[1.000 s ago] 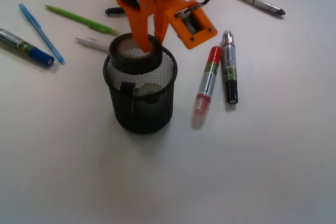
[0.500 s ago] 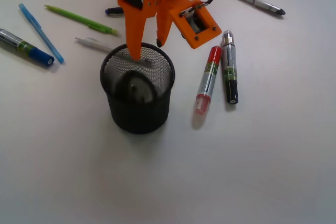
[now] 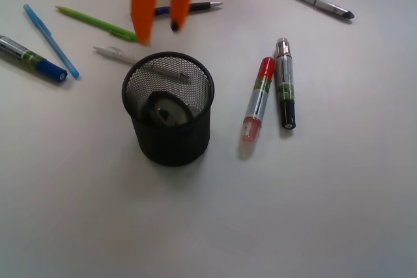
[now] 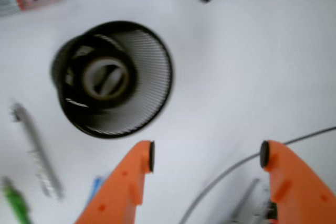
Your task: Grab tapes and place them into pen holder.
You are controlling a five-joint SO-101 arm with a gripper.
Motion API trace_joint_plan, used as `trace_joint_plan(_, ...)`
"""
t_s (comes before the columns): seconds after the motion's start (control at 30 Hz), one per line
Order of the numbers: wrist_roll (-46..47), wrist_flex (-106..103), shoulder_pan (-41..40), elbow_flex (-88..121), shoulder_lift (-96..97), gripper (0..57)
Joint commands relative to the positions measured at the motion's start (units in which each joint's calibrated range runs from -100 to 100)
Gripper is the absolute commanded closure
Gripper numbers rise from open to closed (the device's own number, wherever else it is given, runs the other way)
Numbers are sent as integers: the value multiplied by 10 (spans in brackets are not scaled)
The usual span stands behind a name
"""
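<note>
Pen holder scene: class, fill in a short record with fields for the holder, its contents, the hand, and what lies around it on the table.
pen holder: black mesh cup, upright on the white table
contents: dark tape roll with pale core lying inside; other rolls cannot be told apart
hand: orange, open, empty, above and behind the holder
right of holder: red-capped marker and black marker, side by side
left of holder: blue marker, blue pen, green pen
tapes outside holder: none visible
</note>
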Motion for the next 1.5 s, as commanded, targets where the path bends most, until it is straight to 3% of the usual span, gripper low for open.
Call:
trace_joint_plan(0.0,72,10,-20,-32,-143,351)
trace_joint_plan(0.1,75,11,-35,123,-265,420)
trace_joint_plan(0.17,73,9,-44,373,-420,476)
trace_joint_plan(0.33,78,-48,-40,790,-704,482)
trace_joint_plan(0.57,127,-310,-41,1331,-1178,485)
trace_joint_plan(0.67,127,-334,-40,1489,-1289,486)
trace_joint_plan(0.97,126,-457,7,1698,-1271,494)
trace_joint_plan(1.1,123,-409,9,1689,-1280,575)
trace_joint_plan(1.47,123,-336,9,1672,-1279,572)
